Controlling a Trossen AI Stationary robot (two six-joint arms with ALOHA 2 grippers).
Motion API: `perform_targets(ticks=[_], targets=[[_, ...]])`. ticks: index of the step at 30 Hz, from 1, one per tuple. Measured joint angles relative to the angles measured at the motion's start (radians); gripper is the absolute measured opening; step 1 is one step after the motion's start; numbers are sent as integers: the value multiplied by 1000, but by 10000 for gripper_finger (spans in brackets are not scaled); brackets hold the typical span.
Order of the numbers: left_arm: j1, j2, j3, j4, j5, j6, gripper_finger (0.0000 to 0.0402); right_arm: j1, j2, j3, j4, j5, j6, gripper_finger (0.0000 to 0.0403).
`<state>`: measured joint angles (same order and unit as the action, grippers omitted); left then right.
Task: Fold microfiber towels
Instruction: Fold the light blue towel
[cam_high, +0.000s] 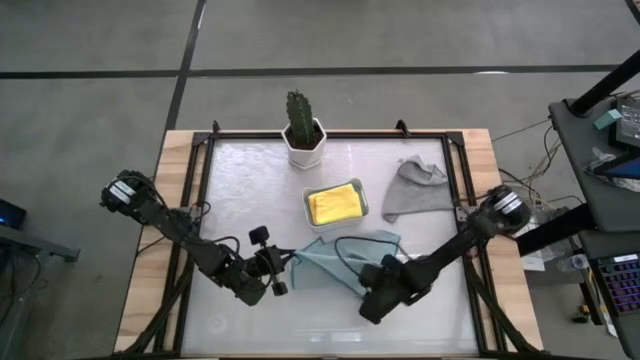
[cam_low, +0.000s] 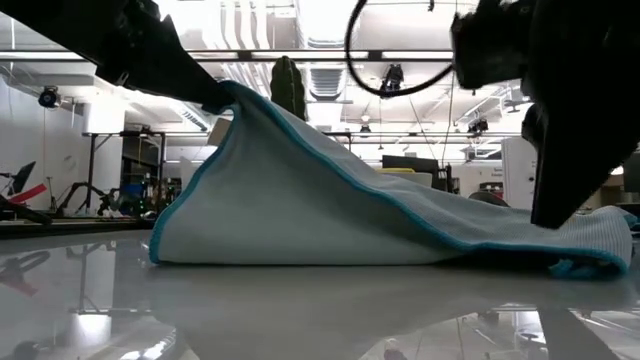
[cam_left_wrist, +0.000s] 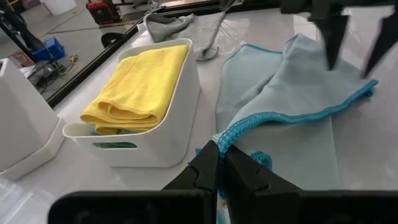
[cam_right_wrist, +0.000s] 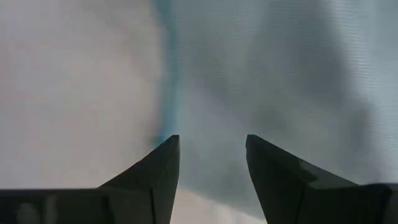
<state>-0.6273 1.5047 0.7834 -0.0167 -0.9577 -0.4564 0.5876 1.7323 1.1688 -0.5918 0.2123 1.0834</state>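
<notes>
A pale teal towel (cam_high: 325, 258) with blue-green stitched edges lies mid-table. One corner is lifted, and the rest (cam_low: 420, 235) lies on the table. My left gripper (cam_left_wrist: 219, 163) is shut on that lifted corner. My right gripper (cam_left_wrist: 350, 59) stands open over the towel's other side, near its stitched edge (cam_right_wrist: 165, 93). A folded yellow towel (cam_high: 333, 203) lies in the white tray (cam_left_wrist: 180, 118). A crumpled grey towel (cam_high: 415, 190) lies at the far right. My left gripper pinches the teal towel's corner at its stitched edge (cam_left_wrist: 227, 138) between its two shut fingers. It comes slanting down from the table's left side. The corner is raised (cam_low: 228, 95), and the cloth slopes down from it to the part on the table. My right gripper stands over the cloth; whether its fingertips (cam_low: 553, 215) touch it, I cannot tell.
A white pot with a cactus (cam_high: 303, 135) stands at the far edge, just behind the tray. Bare tabletop (cam_high: 300, 320) lies toward the near edge.
</notes>
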Motion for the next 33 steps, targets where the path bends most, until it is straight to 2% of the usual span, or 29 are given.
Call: perform_targets(ticks=[2,6,12,23,27,33], targets=[[0,0,0,1,0,0,0,-2,57,78,-136,25,5,176],[0,0,0,0,-1,1,0,-1,139,194,-248,26,-31,176],[0,0,0,0,-1,1,0,-1,180,266,-244,26,-67,176],[0,0,0,0,-1,1,0,-3,243,267,-229,9,-29,172],[0,0,0,-1,-1,1,0,-3,240,267,-229,0,-33,138],[0,0,0,-1,-1,1,0,4,239,271,-231,-3,-70,35]])
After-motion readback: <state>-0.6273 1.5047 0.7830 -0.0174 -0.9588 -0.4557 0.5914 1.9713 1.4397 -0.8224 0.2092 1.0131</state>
